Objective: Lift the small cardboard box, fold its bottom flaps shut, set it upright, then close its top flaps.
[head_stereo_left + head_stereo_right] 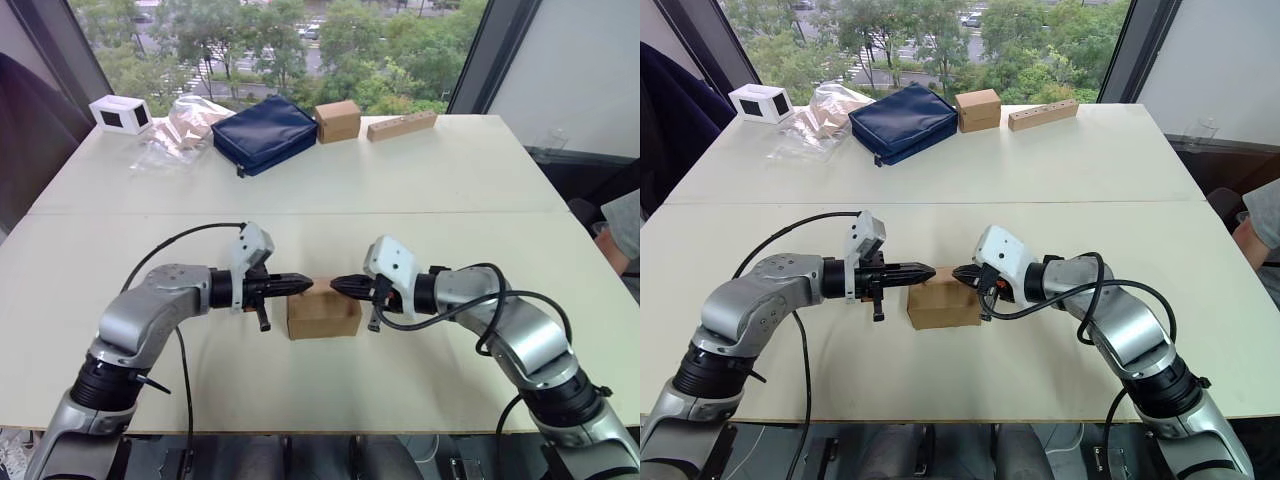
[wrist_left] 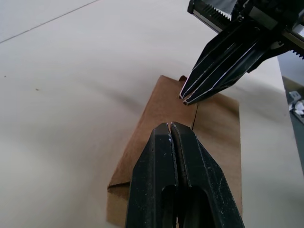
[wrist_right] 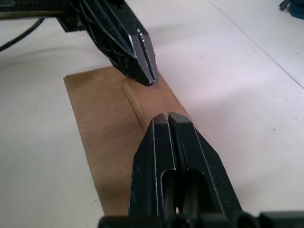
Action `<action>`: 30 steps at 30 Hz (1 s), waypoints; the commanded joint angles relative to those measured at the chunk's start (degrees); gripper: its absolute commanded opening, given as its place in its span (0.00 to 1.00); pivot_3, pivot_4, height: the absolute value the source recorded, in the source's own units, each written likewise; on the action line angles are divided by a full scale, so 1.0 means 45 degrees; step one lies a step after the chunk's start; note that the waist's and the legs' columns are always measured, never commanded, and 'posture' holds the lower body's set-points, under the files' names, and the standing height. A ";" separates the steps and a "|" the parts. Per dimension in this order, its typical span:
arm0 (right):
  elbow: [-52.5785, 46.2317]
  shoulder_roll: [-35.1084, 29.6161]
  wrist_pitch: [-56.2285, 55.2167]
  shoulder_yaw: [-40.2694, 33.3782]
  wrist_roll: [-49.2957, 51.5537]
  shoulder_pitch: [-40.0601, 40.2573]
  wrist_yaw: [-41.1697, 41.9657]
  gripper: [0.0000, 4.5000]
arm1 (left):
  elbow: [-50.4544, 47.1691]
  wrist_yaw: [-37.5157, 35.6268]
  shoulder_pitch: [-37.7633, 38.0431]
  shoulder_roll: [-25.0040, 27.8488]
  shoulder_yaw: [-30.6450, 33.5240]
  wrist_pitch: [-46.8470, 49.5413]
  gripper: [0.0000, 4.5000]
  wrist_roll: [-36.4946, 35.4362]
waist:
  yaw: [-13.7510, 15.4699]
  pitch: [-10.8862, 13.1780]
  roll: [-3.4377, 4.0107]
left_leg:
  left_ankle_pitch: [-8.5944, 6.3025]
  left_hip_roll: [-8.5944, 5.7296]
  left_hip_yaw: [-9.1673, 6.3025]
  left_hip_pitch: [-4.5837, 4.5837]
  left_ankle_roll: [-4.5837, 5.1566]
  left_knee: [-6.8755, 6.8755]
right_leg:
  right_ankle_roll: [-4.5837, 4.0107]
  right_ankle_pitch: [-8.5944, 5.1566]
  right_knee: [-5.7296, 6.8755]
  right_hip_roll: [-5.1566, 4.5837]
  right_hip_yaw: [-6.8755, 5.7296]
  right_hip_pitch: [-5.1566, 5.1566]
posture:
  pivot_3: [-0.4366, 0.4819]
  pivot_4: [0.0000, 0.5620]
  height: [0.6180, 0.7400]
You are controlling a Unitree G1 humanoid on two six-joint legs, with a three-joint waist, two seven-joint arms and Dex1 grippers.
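Left tool [image 1: 306, 283]: fingers pressed together, nothing between them; tip over the far-left part of the box top, touching or just above it, cannot tell which.
Right tool [image 1: 336, 283]: fingers together too, empty; tip points at the left tool from the other side, the two tips near each other, not touching.
Small cardboard box [image 1: 323, 315]: sits upright on the desk [image 1: 400, 190] near the front edge, between the two arms, directly under both tips.
Top flaps [image 2: 209, 123]: lying flat across the box top, seam line visible between them in both wrist views; one edge looks slightly raised.
Bottom flaps: hidden under the box, cannot be checked.
Step in hand: likely the last one, closing the top flaps, both tips pushing down on them.
Next move: judged to need a steady downward press along the seam, then both tools drawn back without dragging a flap up.
Risk: light box may slide or flaps spring back.
Far side of desk: navy pouch [image 1: 265, 133], tidy brown box [image 1: 338, 120], side by side.
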 commanded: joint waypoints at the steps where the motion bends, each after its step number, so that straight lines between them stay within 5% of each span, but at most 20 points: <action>1: -0.0164 -0.0115 -0.0255 0.0191 -0.0272 -0.0140 0.0057 0.00 | -0.0290 -0.0039 0.0061 0.0141 -0.0618 -0.0591 0.00 0.0744 | 0.0001 0.0000 0.0000 | 0.0000 -0.0001 0.0000 0.0000 0.0000 0.0000 | 0.0000 0.0000 0.0000 0.0000 0.0000 0.0000 | 0.48 0.27 1.00; 21: -0.0003 -0.0343 -0.0513 0.0746 -0.0917 0.0191 0.0257 0.00 | -0.0395 -0.0286 0.0589 0.0023 -0.0743 -0.0941 0.00 0.1159 | 0.0008 -0.0002 0.0002 | 0.0000 -0.0001 -0.0001 0.0011 0.0000 0.0000 | 0.0000 0.0000 -0.0001 0.0001 0.0000 0.0013 | 0.48 0.27 1.00; 30: -0.0440 0.0272 -0.0190 -0.2169 0.1705 0.0495 0.0537 0.00 | -0.0942 0.0973 0.0712 -0.0266 0.2623 -0.0165 0.00 -0.1053 | 0.0006 0.0001 -0.0002 | 0.0000 0.0011 -0.0003 0.0008 0.0001 0.0000 | 0.0000 0.0000 -0.0001 -0.0005 -0.0001 0.0011 | 0.48 0.27 1.00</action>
